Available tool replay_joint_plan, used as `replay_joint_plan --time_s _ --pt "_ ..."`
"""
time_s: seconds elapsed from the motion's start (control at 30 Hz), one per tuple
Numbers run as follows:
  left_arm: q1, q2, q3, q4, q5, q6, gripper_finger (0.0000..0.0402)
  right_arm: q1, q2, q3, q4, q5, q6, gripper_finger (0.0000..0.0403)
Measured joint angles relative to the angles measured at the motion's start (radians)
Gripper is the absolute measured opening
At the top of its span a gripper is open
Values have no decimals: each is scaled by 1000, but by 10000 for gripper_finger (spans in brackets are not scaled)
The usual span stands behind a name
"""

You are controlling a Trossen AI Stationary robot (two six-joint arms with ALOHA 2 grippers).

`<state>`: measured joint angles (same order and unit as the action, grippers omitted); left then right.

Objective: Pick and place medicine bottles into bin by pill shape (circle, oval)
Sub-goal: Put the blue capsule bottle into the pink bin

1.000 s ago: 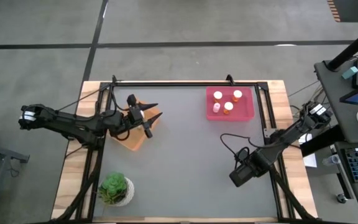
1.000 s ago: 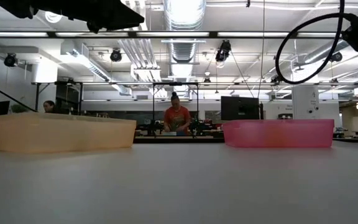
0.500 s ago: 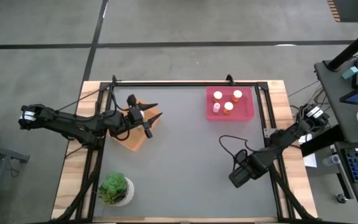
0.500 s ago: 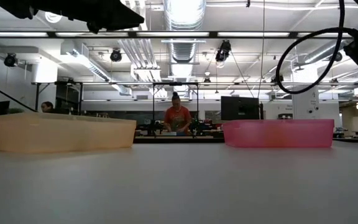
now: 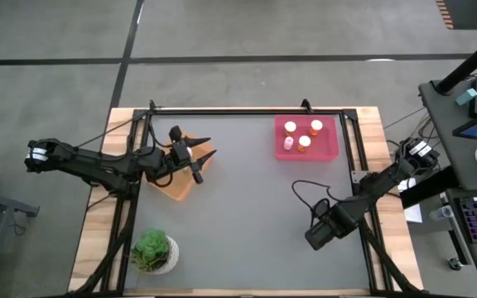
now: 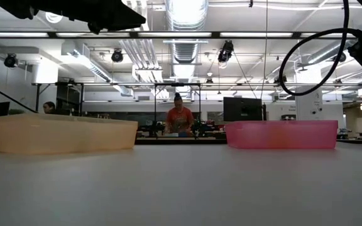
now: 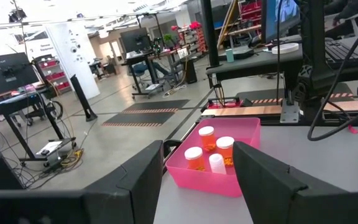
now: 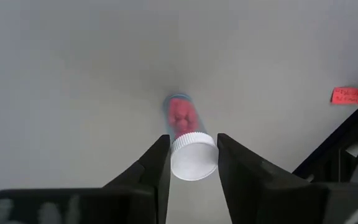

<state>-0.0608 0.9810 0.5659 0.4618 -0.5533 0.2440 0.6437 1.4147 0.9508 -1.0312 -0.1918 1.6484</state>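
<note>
Four white-capped medicine bottles sit in the pink plastic bin, and our right gripper grips a white-capped clear bottle of pink pills between its fingers.

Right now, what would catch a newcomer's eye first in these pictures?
The pink bin at the table's far right holds four white-capped medicine bottles. The right gripper sits low over the table's near right, its fingers on either side of a bottle of pink pills. The left gripper hovers over the orange bin at far left.
</note>
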Motion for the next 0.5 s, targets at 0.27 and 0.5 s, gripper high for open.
replay_joint_plan --time_s 0.27,0.5 --pt "0 0 -1 0 0 0 179 -4 -13 0 16 1 -22 107" --pt "0 0 -1 0 0 -1 179 -51 -18 61 12 38 -101 107"
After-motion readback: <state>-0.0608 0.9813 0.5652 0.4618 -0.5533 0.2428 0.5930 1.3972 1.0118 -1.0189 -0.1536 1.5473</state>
